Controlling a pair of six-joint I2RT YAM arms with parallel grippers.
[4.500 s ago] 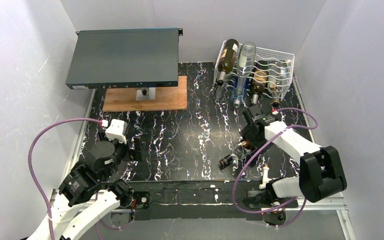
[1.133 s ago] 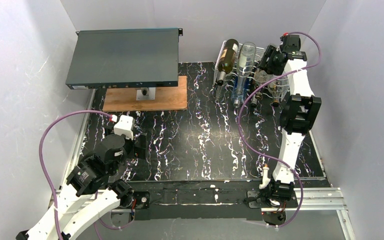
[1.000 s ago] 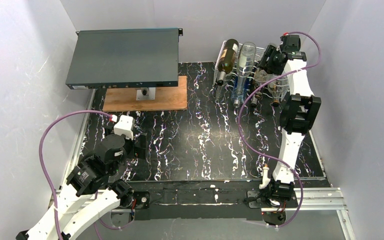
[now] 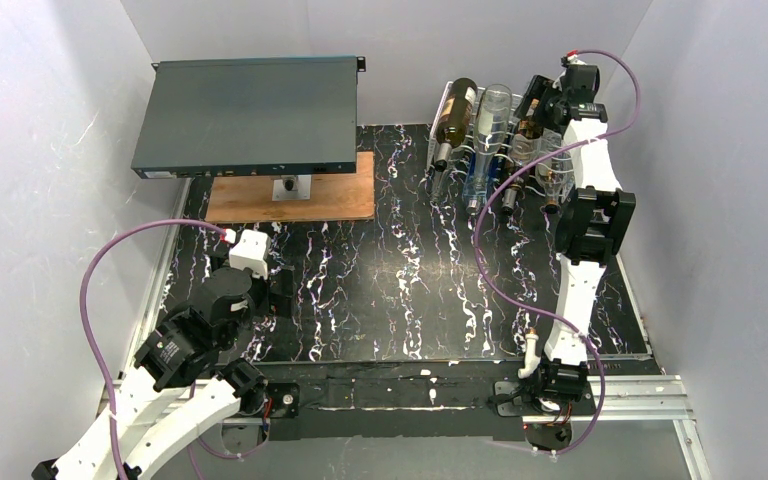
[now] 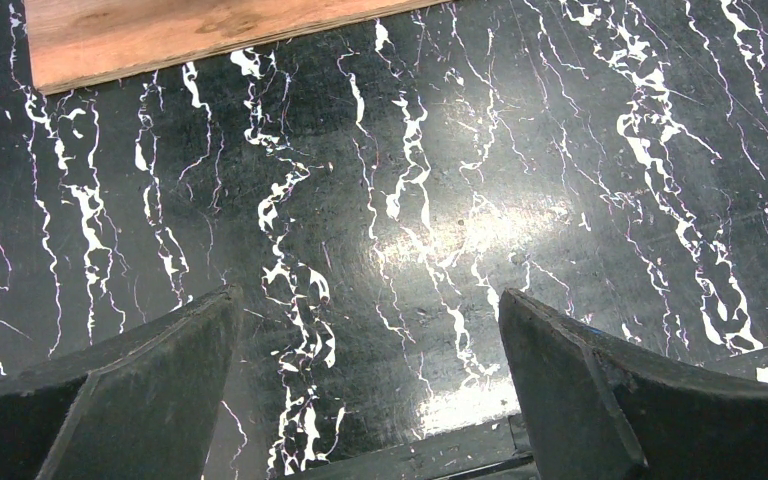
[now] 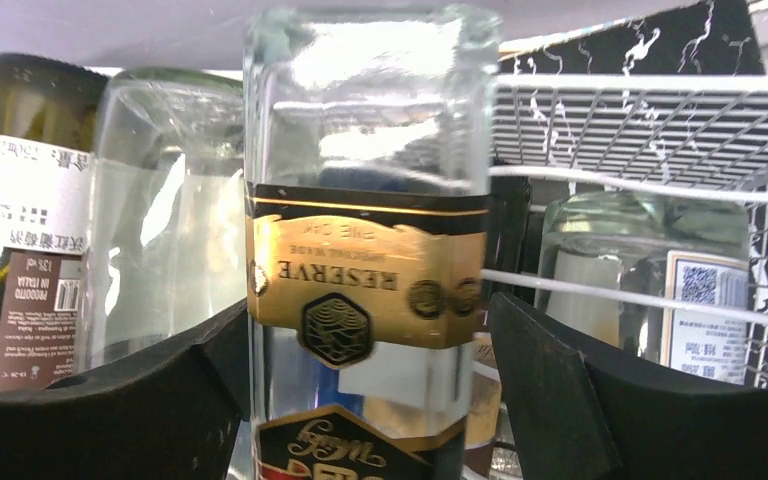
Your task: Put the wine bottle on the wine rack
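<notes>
fingers [image 6: 100, 400] of the right gripper [image 6: 370, 330] are seen flanking the wine bottle [image 6: 365, 250] on both sides, right at its glass edges. whether it's actually being squeezed or only bracketed can't be told from these shots tbh. the bottle is laid in the wine rack [image 6: 660, 125], with its flat base at 12 o'clock in the right wrist view and the gold "reserve" label upside down. it's set between a clear bottle [image 6: 160, 230] at 9 o'clock and a qr-labelled bottle [image 6: 650, 280] at 3 o'clock. a dark green bottle [image 6: 20, 200] is parked further out at 9.

none of that label detail can be made out from the top view, where the bottle is mostly covered by the gripper. what's given there instead is the layout: the rack at 1 o'clock on the marbled table [image 4: 400, 270], and a dark metal box [image 4: 245, 115] at 11 o'clock, propped over a wooden board [image 4: 330, 205].

the right arm is stretched almost straight from its base at 5 o'clock up the right side, with the wrist bent over the rack's far edge. the left arm is folded up at 7 o'clock, and the left gripper [image 5: 370, 340] is pointed down at the marbled surface with its pads spread wide.
</notes>
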